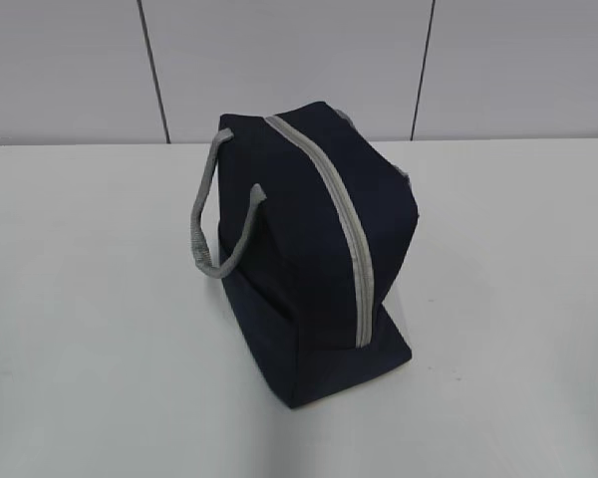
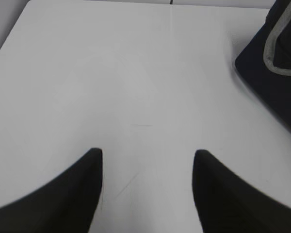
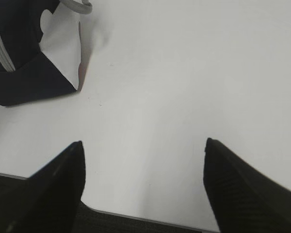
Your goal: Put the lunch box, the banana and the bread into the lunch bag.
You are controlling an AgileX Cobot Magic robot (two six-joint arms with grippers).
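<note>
The navy-blue lunch bag (image 1: pixel 309 259) stands in the middle of the white table with its grey zipper strip (image 1: pixel 341 219) closed along the top and a grey handle (image 1: pixel 207 219) hanging on its left side. A corner of it shows in the left wrist view (image 2: pixel 274 77) and in the right wrist view (image 3: pixel 19 58). My left gripper (image 2: pixel 148 160) is open and empty over bare table, left of the bag. My right gripper (image 3: pixel 143 148) is open and empty at the table's front edge, right of the bag. The lunch box, banana and bread are out of view.
The white table (image 1: pixel 90 329) runs to a grey panelled wall (image 1: pixel 70 70) at the back. The table's front edge (image 3: pixel 136 216) lies just under my right gripper.
</note>
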